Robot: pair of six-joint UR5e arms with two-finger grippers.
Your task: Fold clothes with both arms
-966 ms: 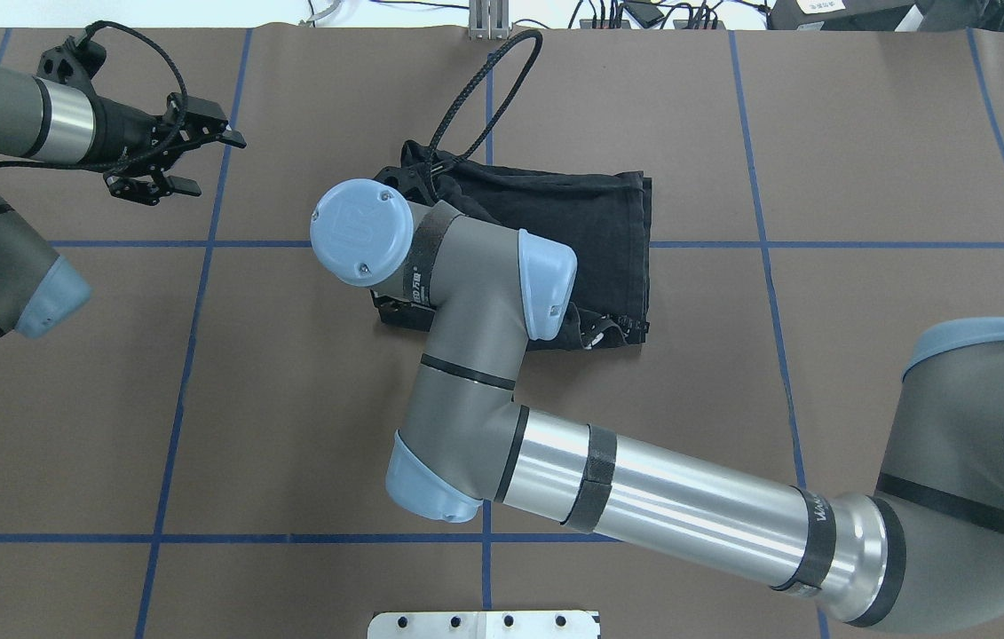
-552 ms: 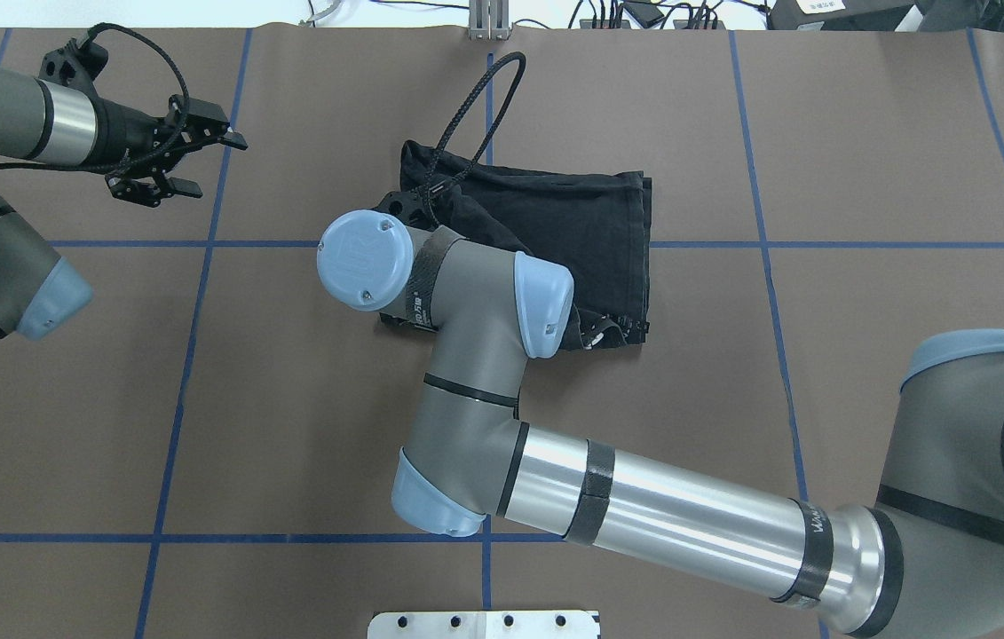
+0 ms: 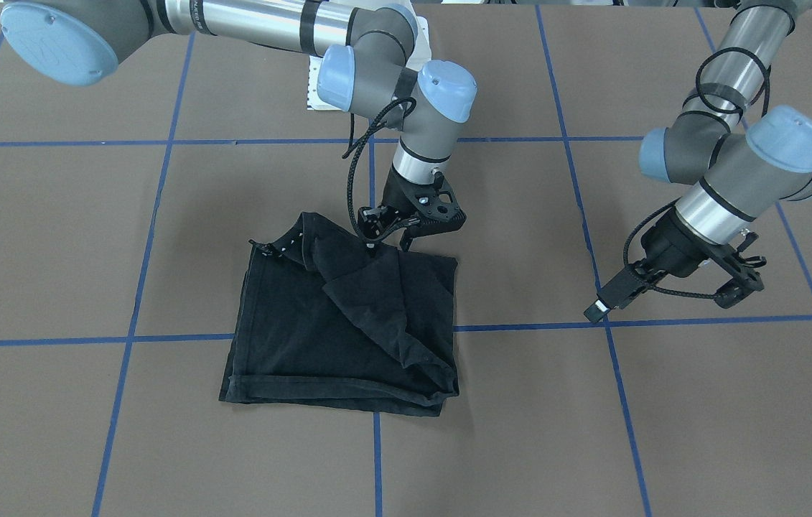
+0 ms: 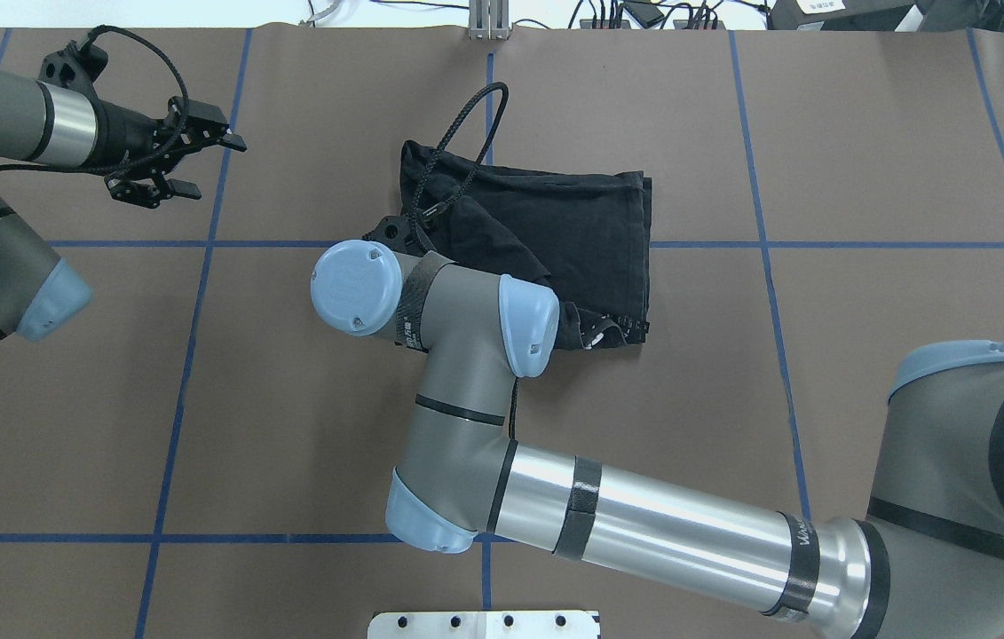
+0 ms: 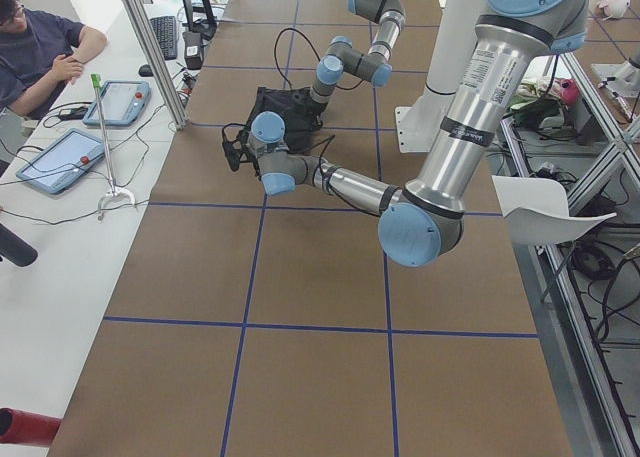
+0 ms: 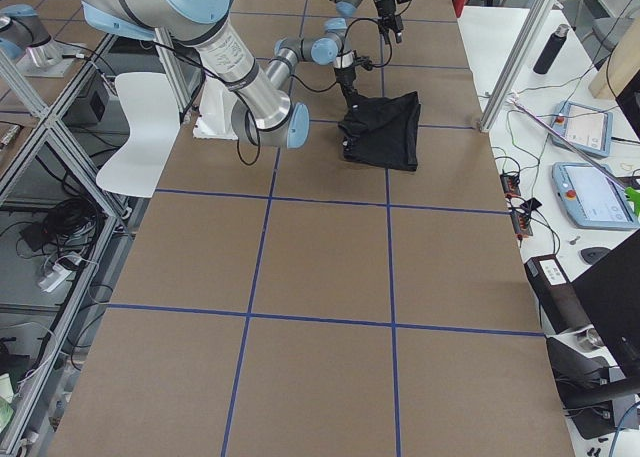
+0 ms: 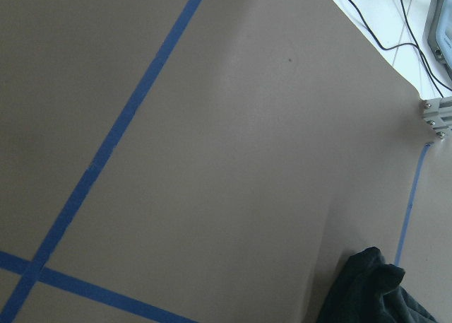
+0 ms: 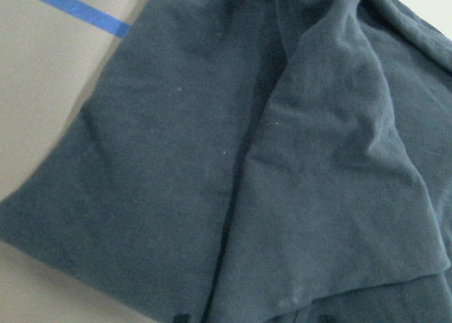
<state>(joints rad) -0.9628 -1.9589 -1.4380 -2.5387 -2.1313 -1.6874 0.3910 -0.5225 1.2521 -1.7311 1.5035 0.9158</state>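
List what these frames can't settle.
Right tool: in the overhead view its own wrist covers it. In the front-facing view it is black on black, so its grip on the T-shirt is unclear.
T-shirt print: none shows; folds may hide it.
Left wrist view: the bottom edge cuts off the shirt.

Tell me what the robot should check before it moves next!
1. Shirt folded flat: not ok; a loose flap lies crooked across it.
2. Right hand at the shirt: ok, at the edge nearest the robot.
3. Right hand gripping cloth: cannot tell.
4. Left hand open: ok.
5. Left hand near the shirt: not ok; it hangs off to the side, over the table.
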